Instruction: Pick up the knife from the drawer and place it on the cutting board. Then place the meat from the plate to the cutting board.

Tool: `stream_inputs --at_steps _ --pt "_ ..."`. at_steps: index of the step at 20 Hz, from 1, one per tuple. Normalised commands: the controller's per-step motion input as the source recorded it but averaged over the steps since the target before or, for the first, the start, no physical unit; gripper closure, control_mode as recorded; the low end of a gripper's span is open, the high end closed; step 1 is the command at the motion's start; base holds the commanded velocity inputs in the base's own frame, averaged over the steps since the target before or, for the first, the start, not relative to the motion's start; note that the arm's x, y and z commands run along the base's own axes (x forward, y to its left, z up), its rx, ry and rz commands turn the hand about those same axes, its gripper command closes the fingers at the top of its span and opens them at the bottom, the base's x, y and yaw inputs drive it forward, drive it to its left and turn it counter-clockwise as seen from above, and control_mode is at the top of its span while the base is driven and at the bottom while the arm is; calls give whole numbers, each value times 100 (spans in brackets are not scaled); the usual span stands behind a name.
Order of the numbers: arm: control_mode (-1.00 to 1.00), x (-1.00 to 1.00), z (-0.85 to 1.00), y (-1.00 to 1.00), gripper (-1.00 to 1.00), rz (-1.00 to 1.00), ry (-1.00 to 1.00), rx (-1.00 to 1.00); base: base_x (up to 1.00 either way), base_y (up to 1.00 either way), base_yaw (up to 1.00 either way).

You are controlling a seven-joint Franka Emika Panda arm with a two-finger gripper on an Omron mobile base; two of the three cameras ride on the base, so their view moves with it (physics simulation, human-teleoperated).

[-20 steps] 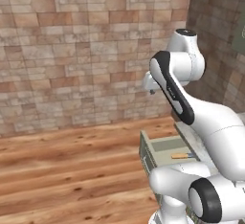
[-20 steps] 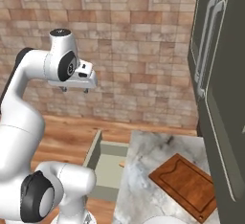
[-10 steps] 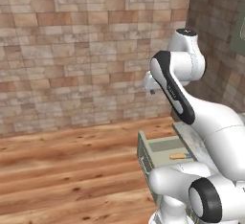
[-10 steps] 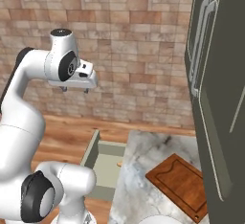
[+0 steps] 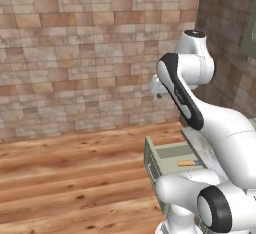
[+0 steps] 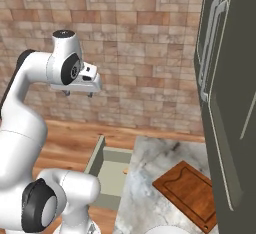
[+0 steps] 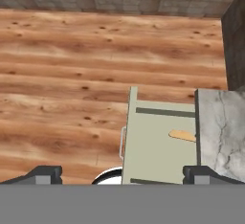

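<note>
Left base view: white arm is raised, two-finger gripper point(image 5: 159, 89) held high in front of the brick wall, well above the wood floor. Jaws can't be read here, the forearm hides most of them. Below it, the wide shallow sage-green drawer point(image 5: 172, 153) with the pale green inside stands pulled out from under the grey marble counter point(image 5: 200, 145). The small knife with the light tan wooden handle point(image 5: 189, 162) lies flat in the drawer near its counter side; blade end runs under the counter edge.

Right base view: gripper point(image 6: 78, 92) points down, fingers spread wide, nothing between them. Drawer point(image 6: 111, 170) is open below and slightly right of it. The flat square reddish-brown wooden cutting board point(image 6: 188, 193) with the groove near its edge lies on the marble counter point(image 6: 150, 178), bare. A sliver of the round white plate point(image 6: 170, 229) shows at the bottom edge, just beside the board.

Hand view: both dark fingertips sit far apart at the bottom, gripper point(image 7: 122, 173) empty. Drawer point(image 7: 160, 144) is straight ahead, metal bar handle point(image 7: 121, 143) on its floor-side front. Knife handle point(image 7: 182, 135) shows against the counter point(image 7: 221, 132) edge, blade hidden.
</note>
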Motion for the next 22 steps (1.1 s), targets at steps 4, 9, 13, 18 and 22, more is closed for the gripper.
stream_inputs --at_steps 4,9,13,18,22 --pt "100 0 0 0 -100 0 0 0 0 -2 0" --pt "-100 0 -10 0 -100 0 0 0 0 0 0" --pt "-100 9 -73 -4 -100 0 0 0 0 0 0" --pt "-100 10 -99 -16 -100 0 0 0 0 0 0" --pt "-100 25 -100 -32 -100 0 0 1 0 0 0"
